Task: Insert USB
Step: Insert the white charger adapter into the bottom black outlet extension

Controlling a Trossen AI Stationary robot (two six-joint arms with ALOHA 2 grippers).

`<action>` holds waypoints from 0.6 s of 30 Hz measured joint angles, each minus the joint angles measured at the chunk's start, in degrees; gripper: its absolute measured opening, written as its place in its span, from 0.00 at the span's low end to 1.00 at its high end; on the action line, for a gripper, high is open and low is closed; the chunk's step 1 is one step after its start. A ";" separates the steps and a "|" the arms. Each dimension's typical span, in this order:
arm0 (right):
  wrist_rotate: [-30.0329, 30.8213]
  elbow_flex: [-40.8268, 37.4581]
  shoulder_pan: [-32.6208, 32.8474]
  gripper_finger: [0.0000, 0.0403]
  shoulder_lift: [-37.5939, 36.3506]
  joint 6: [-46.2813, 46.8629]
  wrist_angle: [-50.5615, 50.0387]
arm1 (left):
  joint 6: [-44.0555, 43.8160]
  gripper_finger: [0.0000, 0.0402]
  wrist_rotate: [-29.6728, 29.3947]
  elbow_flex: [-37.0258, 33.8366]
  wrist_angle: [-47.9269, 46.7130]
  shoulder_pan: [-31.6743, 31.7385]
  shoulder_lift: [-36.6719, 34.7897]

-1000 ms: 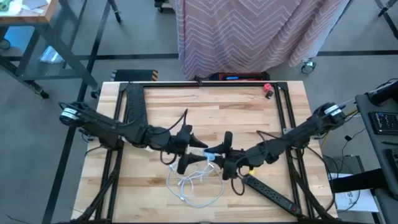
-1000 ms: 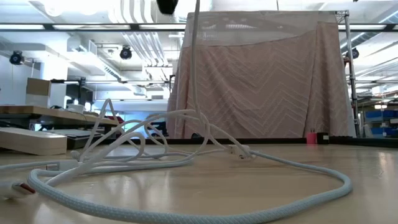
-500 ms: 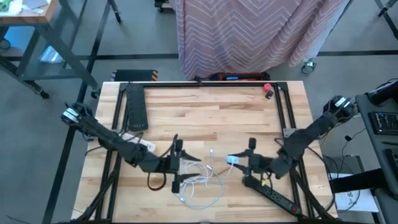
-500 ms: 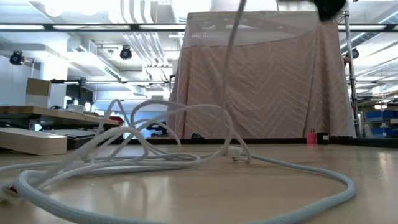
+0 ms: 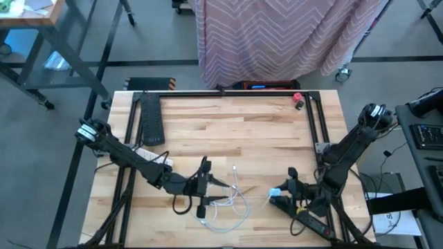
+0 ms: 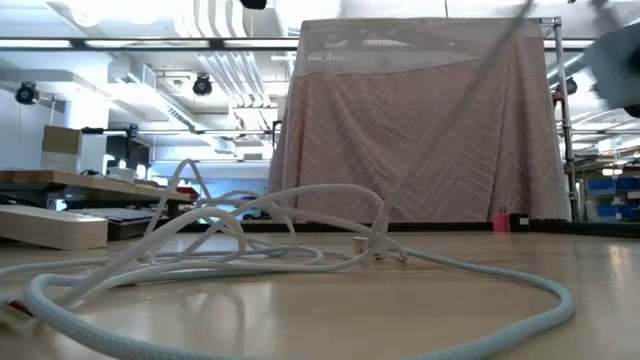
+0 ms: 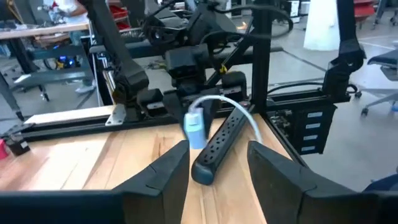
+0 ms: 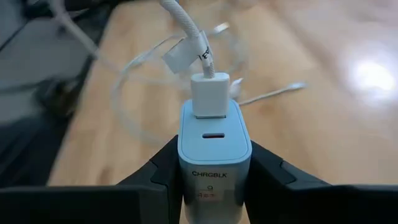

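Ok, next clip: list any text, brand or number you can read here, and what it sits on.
"CHRGBLK": on the pale blue charger block in the right gripper.
"9": beneath that brand.
Red line below that: too blurred to read.
White tag on the white braided cable: dark marks, illegible.

Two dark, slender jointed arms — silvery caps at the shoulders, black cables alongside, matte black fingers (image 7: 166, 174).
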 joint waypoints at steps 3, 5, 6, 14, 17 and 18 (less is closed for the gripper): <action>-8.25 -1.57 -1.64 0.26 -2.63 -6.01 -0.25 | 2.53 0.34 1.37 0.00 -0.08 0.13 0.02; -14.49 -2.84 -3.28 0.26 -4.93 -10.39 -0.17 | 3.51 0.32 2.40 -0.01 0.29 0.13 0.02; -17.44 -3.52 -4.10 0.26 -6.31 -12.76 -0.03 | 3.59 0.31 2.62 0.00 0.50 0.17 0.02; -36.70 -13.96 -11.21 0.26 -12.47 -29.14 23.48 | 3.55 0.29 3.97 0.00 3.00 0.15 0.02; -43.02 -19.16 -14.13 0.26 -12.06 -31.42 33.01 | 3.76 0.29 4.00 0.00 4.46 0.20 0.04; -44.89 -20.60 -15.09 0.26 -11.85 -31.77 34.75 | 3.98 0.29 4.00 0.02 4.86 0.33 0.04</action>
